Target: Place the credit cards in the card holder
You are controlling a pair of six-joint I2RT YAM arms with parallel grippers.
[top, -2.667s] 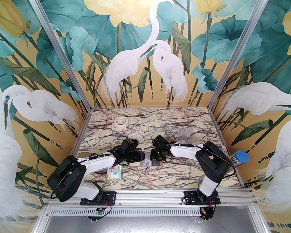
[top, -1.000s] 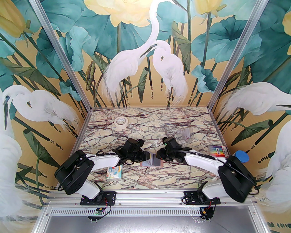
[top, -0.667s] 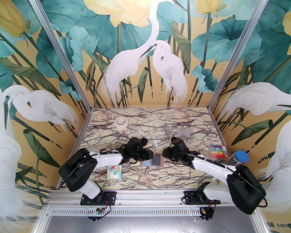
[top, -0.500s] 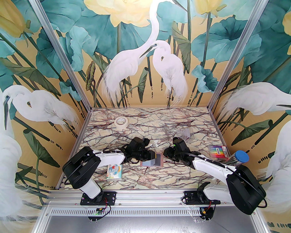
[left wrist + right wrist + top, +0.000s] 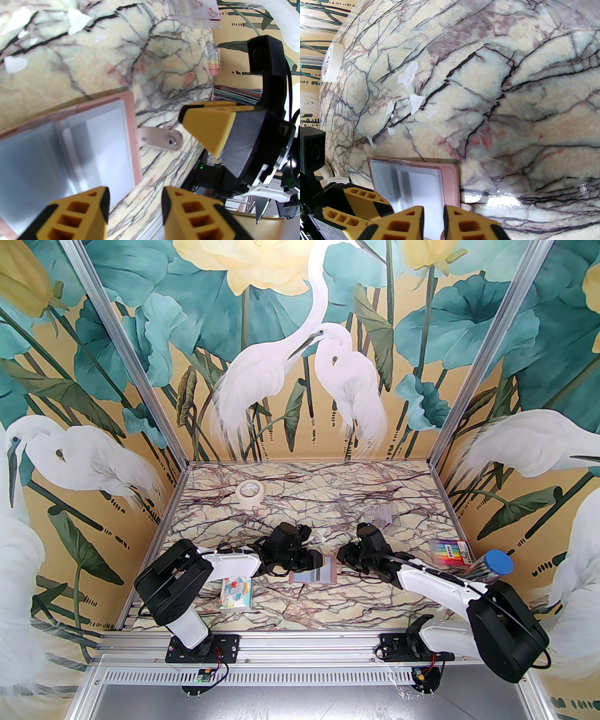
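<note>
1. From the top camera, the card holder lies open and flat on the table, somewhat nearer the near edge than the middle. The left gripper is at its far-left side and the right gripper is just off its right edge. Its right half shows a pale sleeve with a narrow darker grey strip near the fold.
2. On the left wrist camera, the left gripper has its fingers apart with nothing between them, low over the card holder. One pale sleeve lies flat. The snap strap lies flat on the table, with the right gripper just beyond it.
3. On the right wrist camera, the right gripper is only slightly parted and empty, above the holder's pink border.
4. I expect the cards to be light, stiff and slick, so I would pinch one by a short edge. The holder is soft and likely to slide, so I would pin its pink border or strap.
</note>
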